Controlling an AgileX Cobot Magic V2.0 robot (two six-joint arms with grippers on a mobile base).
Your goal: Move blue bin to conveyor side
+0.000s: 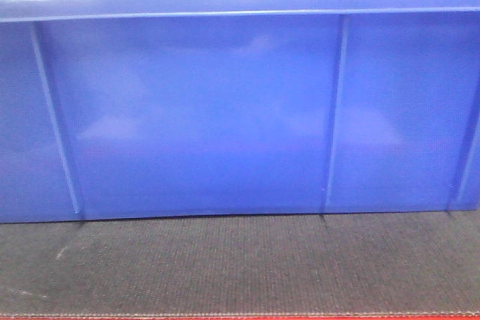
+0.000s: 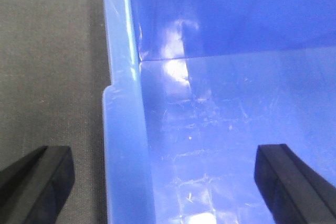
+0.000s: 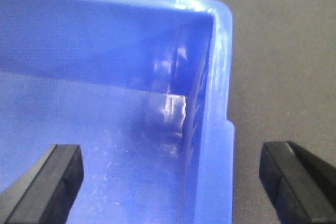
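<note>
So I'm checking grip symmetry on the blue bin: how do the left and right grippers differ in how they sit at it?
The left gripper straddles the blue bin's left wall along a straight stretch, belt to its left. The right gripper straddles the right wall near a rounded corner, belt to its right. Both are open, one finger inside the bin and one outside, not touching the rim.
</note>
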